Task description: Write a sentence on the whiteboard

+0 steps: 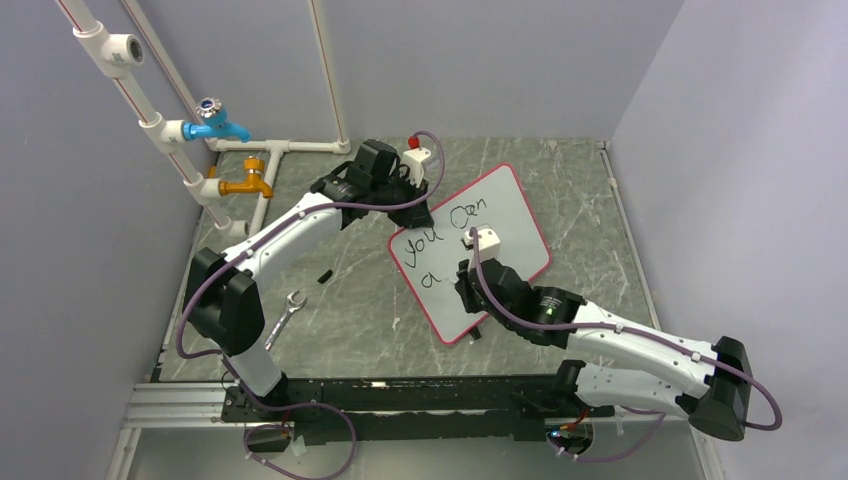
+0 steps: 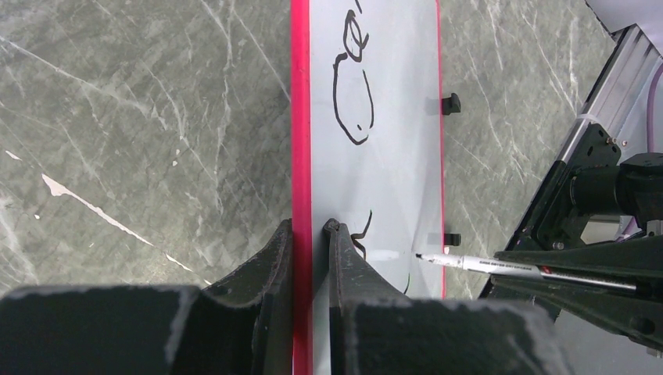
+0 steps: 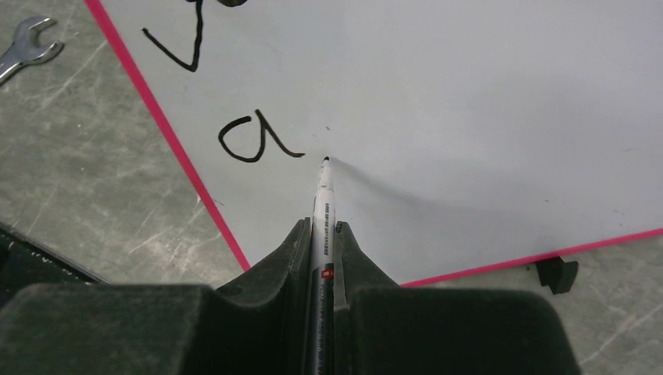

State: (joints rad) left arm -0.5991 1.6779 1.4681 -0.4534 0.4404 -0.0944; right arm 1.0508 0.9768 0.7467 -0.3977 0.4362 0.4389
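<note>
left wrist view: left jaws clamp the whiteboard at its red rim; stiff, glossy, probably light. right jaws clench the marker.

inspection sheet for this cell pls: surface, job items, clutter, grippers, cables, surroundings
Surface: grey marbled table top, a few white scuffs.
Job's things: whiteboard lying at an angle, black writing "you can", then "a" below; marker tip at the board just right of the "a".
Clutter: wrench left of the board; small black piece near it.
Grippers: left gripper shut on the whiteboard's rim, one finger on each side; right gripper shut on the marker.
Cables: purple cables along both arms, looping at the bases.
Surroundings: white pipes with blue tap and orange tap far left; plain walls.
</note>
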